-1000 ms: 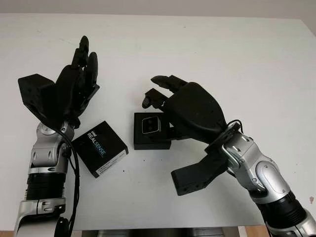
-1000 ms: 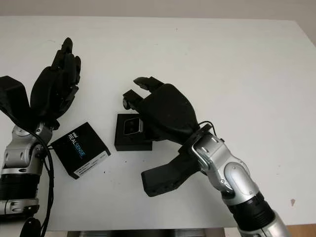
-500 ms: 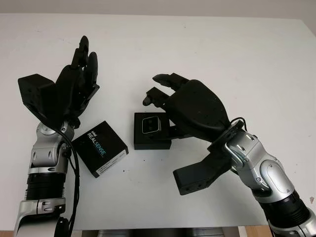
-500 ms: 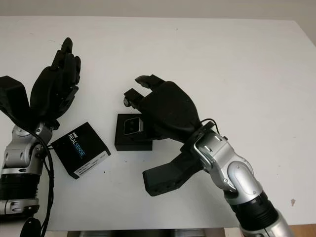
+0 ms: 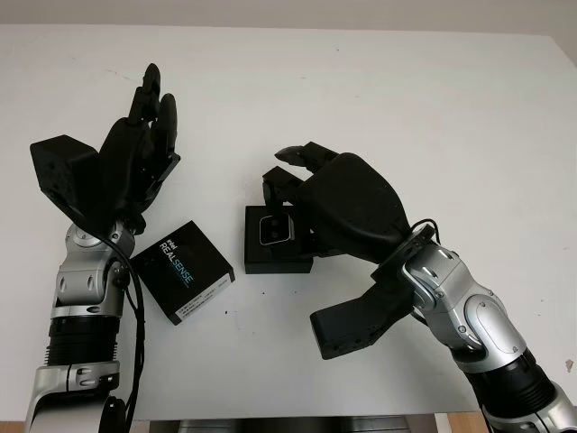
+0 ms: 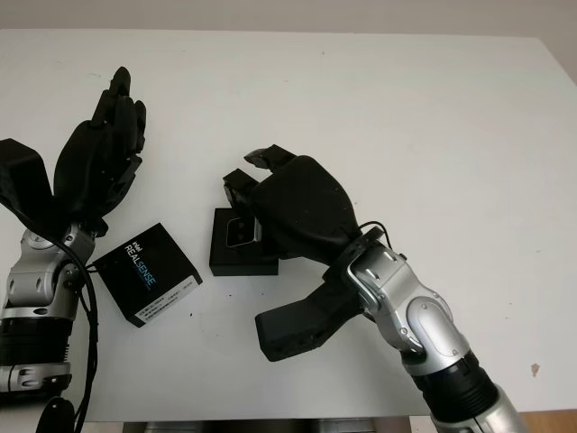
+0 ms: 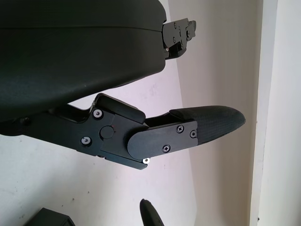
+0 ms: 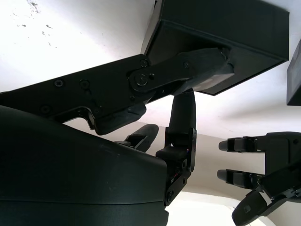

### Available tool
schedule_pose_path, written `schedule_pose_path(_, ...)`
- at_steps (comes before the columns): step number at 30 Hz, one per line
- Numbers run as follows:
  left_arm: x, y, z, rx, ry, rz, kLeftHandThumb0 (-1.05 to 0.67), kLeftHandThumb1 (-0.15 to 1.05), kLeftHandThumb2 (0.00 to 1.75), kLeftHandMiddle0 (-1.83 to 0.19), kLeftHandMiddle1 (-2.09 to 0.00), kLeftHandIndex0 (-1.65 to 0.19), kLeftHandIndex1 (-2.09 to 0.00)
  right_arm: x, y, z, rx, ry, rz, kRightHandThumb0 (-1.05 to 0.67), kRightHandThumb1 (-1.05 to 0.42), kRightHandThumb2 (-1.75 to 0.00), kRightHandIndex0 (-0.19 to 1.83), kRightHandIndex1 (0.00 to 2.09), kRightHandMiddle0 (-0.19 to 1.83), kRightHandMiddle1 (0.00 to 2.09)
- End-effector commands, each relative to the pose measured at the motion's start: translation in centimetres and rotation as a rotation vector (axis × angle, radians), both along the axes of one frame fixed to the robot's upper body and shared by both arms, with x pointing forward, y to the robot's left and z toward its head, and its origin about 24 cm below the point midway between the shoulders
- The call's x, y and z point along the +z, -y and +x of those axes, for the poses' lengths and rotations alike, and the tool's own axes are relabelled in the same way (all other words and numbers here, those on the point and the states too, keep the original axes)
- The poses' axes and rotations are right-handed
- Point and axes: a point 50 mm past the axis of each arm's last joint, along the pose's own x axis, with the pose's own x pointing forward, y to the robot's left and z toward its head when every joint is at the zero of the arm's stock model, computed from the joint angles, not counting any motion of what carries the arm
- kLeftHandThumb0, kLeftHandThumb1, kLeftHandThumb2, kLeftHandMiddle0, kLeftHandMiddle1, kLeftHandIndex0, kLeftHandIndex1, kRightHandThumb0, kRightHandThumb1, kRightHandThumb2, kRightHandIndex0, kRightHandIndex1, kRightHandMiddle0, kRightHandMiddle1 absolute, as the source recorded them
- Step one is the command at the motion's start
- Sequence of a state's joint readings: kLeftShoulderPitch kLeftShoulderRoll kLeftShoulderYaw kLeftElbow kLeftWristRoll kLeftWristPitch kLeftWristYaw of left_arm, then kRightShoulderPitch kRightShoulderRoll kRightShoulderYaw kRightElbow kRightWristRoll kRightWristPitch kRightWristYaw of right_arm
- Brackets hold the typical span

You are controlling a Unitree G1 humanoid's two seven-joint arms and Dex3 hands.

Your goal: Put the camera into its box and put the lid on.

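The black camera box [image 5: 278,255] sits open at the table's middle, and the silver-faced camera [image 5: 272,230] lies inside it. Its black lid [image 5: 183,271], printed REALSENSE, lies flat on the table to the left of the box. My right hand [image 5: 290,173] hangs over the box's right and far side, fingertips bent down by the far edge, holding nothing; its palm covers the box's right part. In the right wrist view the box [image 8: 225,33] is just past the thumb. My left hand [image 5: 151,101] is raised, open, above and behind the lid.
The white table [image 5: 406,108] stretches wide to the right and behind. Its front edge [image 5: 270,420] runs close below the lid and my forearms.
My right hand has stayed almost in place over the box, and its fingertips have bent down toward the far edge. The left hand has barely moved.
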State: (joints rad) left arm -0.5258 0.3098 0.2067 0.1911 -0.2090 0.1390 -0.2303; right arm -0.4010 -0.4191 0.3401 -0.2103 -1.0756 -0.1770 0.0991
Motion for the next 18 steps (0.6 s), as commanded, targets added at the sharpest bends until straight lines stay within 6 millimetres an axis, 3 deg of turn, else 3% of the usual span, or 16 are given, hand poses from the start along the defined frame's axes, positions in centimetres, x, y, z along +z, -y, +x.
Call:
schedule_pose_path(1, 0.15, -0.22, -0.04, 0.003, 0.011, 0.0, -0.82, 1.05, 0.61, 0.19, 0.0, 0.19, 0.0, -0.49, -0.17, -0.11, 0.013, -0.017, -0.003, -0.73, -1.01, -0.05, 0.34, 0.45, 0.4, 1.44)
schedule_pose_path(11, 0.14, -0.21, -0.03, 0.001, 0.017, -0.003, -0.83, 1.05, 0.61, 0.19, 0.0, 0.19, 0.0, -0.7, -0.12, -0.02, 0.013, -0.012, -0.003, -0.72, -1.01, -0.05, 0.28, 0.58, 0.41, 1.51)
schedule_pose_path(18, 0.17, -0.22, -0.01, 0.005, 0.011, 0.003, -0.82, 1.05, 0.61, 0.19, 0.0, 0.19, 0.0, -0.99, -0.09, 0.16, 0.038, -0.044, 0.099, -0.46, -0.95, -0.05, 0.26, 0.67, 0.47, 1.44)
